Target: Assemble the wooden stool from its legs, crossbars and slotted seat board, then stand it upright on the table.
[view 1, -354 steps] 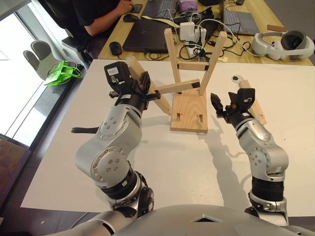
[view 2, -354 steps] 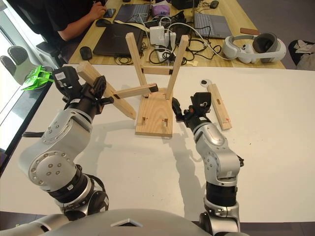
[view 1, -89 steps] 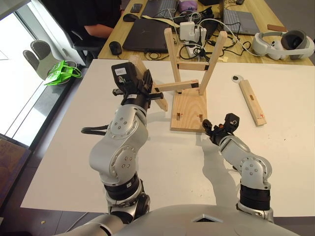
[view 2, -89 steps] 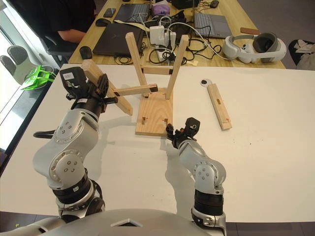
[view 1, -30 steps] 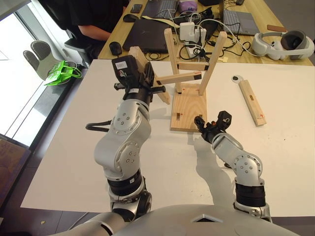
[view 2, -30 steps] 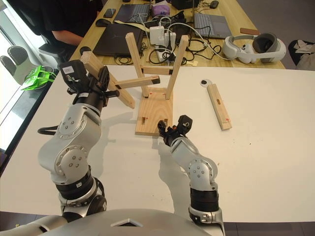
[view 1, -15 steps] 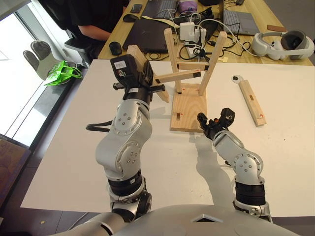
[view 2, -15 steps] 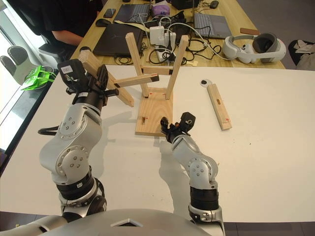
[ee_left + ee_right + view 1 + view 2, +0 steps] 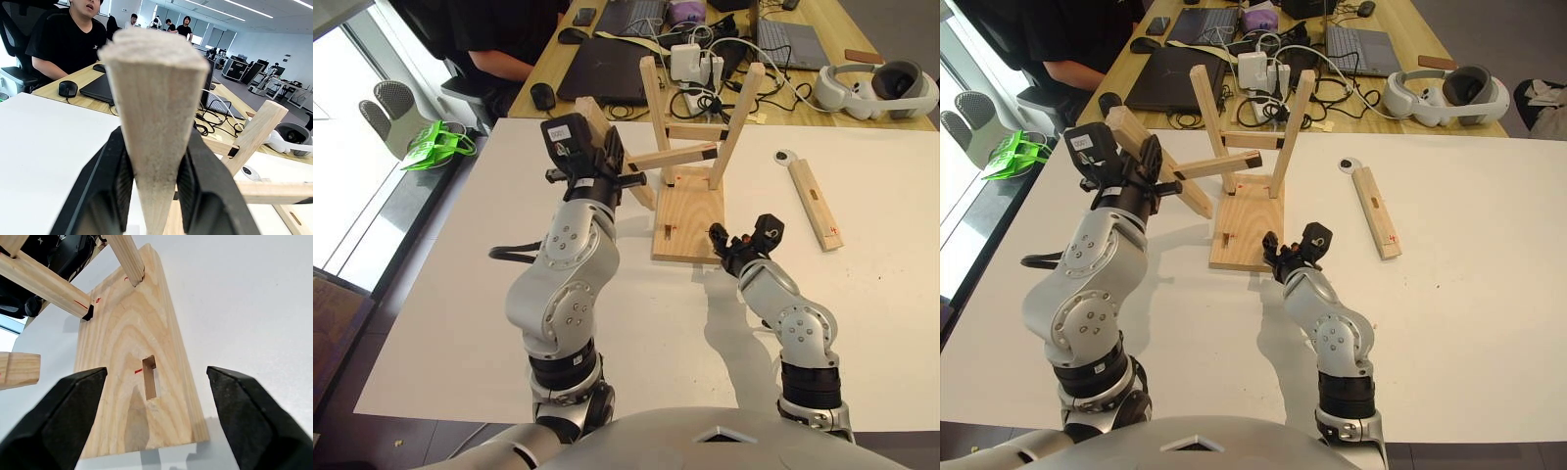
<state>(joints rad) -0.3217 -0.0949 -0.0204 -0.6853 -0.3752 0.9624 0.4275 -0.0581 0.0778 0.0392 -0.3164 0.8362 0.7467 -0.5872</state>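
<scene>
Silver rounded arms (image 9: 558,294), black right pincer (image 9: 740,235), black cable (image 9: 514,255); white wrist label (image 9: 556,132)

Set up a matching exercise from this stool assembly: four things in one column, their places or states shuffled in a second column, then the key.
Column one:
1. left hand
2. right hand
3. seat board
4. loose leg

Column two:
A. lies flat with two upright legs standing in its far slots
B. lies alone on the white table, on the robot's right
C. shut on a leg that carries a crossbar
D. open, at the board's near edge

Pairs: 1-C, 2-D, 3-A, 4-B.
</scene>
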